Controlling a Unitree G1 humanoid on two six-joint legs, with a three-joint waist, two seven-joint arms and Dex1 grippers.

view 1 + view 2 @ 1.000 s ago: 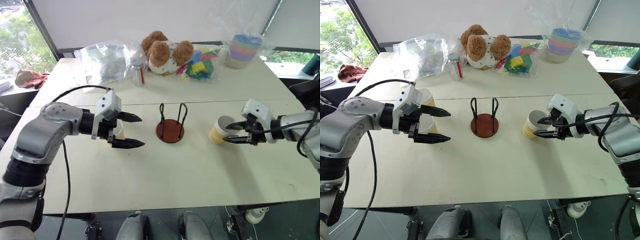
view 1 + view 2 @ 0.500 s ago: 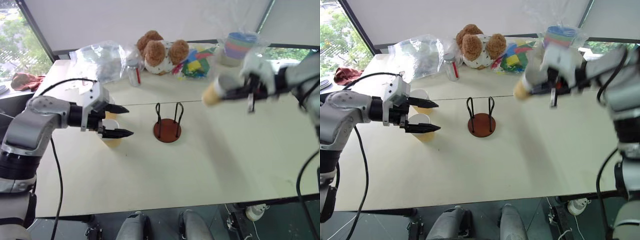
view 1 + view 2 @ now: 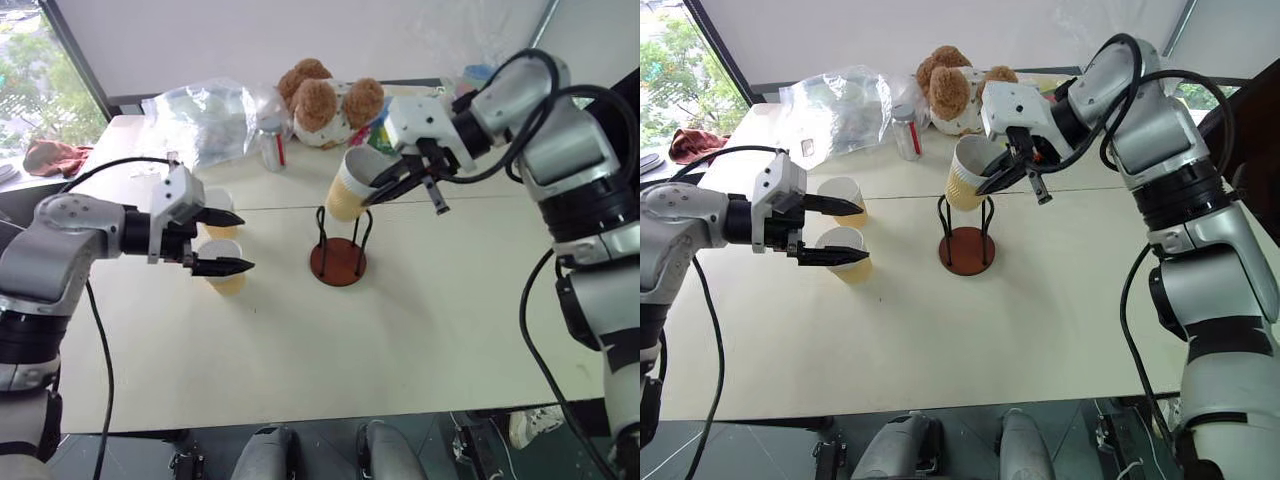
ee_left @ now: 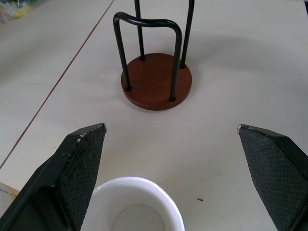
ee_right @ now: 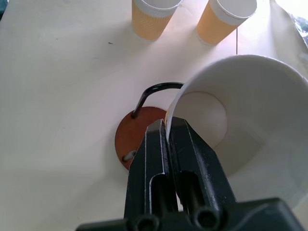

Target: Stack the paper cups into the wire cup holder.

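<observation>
The right gripper (image 3: pixel 992 182) has swung its cup (image 3: pixel 965 172) up off the tabletop (image 3: pixel 1060 300) and across to the holder (image 3: pixel 967 238), while the left arm has eased outward, away from the holder. Now that cup hangs tilted just above the holder's wire loops, mouth turned up toward the gripper. The right jaws are closed on the cup's rim, one finger inside and one outside the wall; that pinch leaves the cup's bottom free, which I judge is what lets it drop between the loops. The tilt looks like mid-swing carriage, so the cup needs to come upright and centre over the red-brown base before release.

On the holder's other side, the left gripper (image 3: pixel 232 242) waits with its jaws wide open, holding nothing. The near cup (image 3: pixel 224 265) stands upright on the tabletop right under those jaws, its white rim sitting between the two fingers in the left wrist view, not yet touched. The far cup (image 3: pixel 220 212) stands just behind it, farther from the holder's front. The holder itself is empty.
</observation>
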